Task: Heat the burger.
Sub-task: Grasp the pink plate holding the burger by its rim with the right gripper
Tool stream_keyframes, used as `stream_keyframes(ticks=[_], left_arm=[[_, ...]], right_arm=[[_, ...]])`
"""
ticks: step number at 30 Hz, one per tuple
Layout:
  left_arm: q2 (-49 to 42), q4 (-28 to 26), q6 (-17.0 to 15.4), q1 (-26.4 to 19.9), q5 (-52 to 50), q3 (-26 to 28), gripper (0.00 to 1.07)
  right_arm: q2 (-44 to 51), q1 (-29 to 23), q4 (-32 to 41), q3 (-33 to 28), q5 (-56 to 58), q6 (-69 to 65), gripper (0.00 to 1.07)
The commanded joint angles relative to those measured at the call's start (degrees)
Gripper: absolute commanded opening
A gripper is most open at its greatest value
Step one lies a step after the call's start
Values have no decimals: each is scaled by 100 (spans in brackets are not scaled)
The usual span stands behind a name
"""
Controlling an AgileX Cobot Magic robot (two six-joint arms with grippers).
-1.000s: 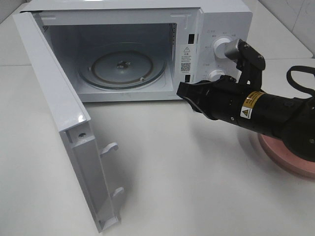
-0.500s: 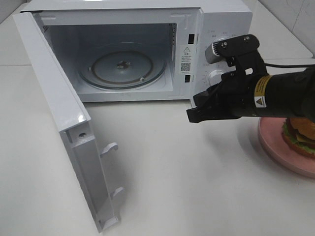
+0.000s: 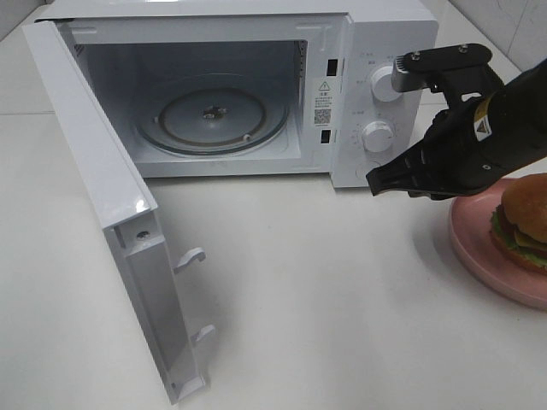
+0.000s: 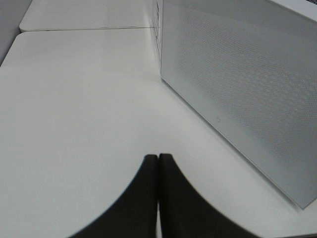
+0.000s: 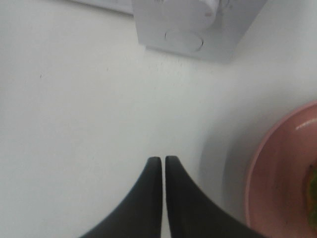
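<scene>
The burger (image 3: pixel 523 222), brown bun over green lettuce, sits on a pink plate (image 3: pixel 479 248) at the table's right edge. My right gripper (image 3: pixel 377 182) hovers just left of the plate, in front of the microwave's control panel, fingers shut with nothing between them; the right wrist view shows the shut right gripper (image 5: pixel 164 159) over bare table with the pink plate (image 5: pixel 277 173) beside it. The white microwave (image 3: pixel 376 34) stands open with its glass turntable (image 3: pixel 214 120) bare. My left gripper (image 4: pixel 158 156) is shut and empty, beside the microwave's open door; the exterior view does not show it.
The microwave door (image 3: pixel 111 213) swings out to the front left, with latch hooks (image 3: pixel 190 256) sticking toward the table's middle. Two knobs (image 3: pixel 378 135) sit on the panel close to my right arm. White tabletop (image 3: pixel 325 307) spreads in front of the oven.
My right arm has swung right and back from in front of the oven toward the plate. The burger, hidden under the arm before, now shows.
</scene>
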State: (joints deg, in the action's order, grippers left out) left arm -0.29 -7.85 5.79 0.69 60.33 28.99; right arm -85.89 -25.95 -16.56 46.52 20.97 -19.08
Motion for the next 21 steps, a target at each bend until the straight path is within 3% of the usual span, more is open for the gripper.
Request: stream_keyframes(ticks=[1,6,10,12,15,16,18,20,21], left_arm=[[-115,-23,-11,-23,-63,0,0],[-115,-23,-11,-23,-63,0,0],[-115,-23,-11,-23,-63,0,0],[-115,-23,-11,-23,-63,0,0],[-115,-23,-11,-23,-63,0,0],[-115,-23,-11,-23,-63,0,0],[-115,-23,-11,-23,-63,0,0],[-115,-23,-11,-23,-63,0,0],[-115,-23,-11,-23,-63,0,0]], right_arm=[[34,-11,1765,430,1226,1799,4],[34,-11,2836,722,2229,2716,7],[34,-11,2853,831,2555,2676,13],[34,-11,2802,865,2630,2435,26],[34,-11,2796,865,2630,2378,32],[34,-11,2779,865,2630,2275,44],[34,-11,2762,865,2630,2246,49],[34,-11,2590,865,2636,2080,66],[34,-11,2590,865,2636,2080,66]])
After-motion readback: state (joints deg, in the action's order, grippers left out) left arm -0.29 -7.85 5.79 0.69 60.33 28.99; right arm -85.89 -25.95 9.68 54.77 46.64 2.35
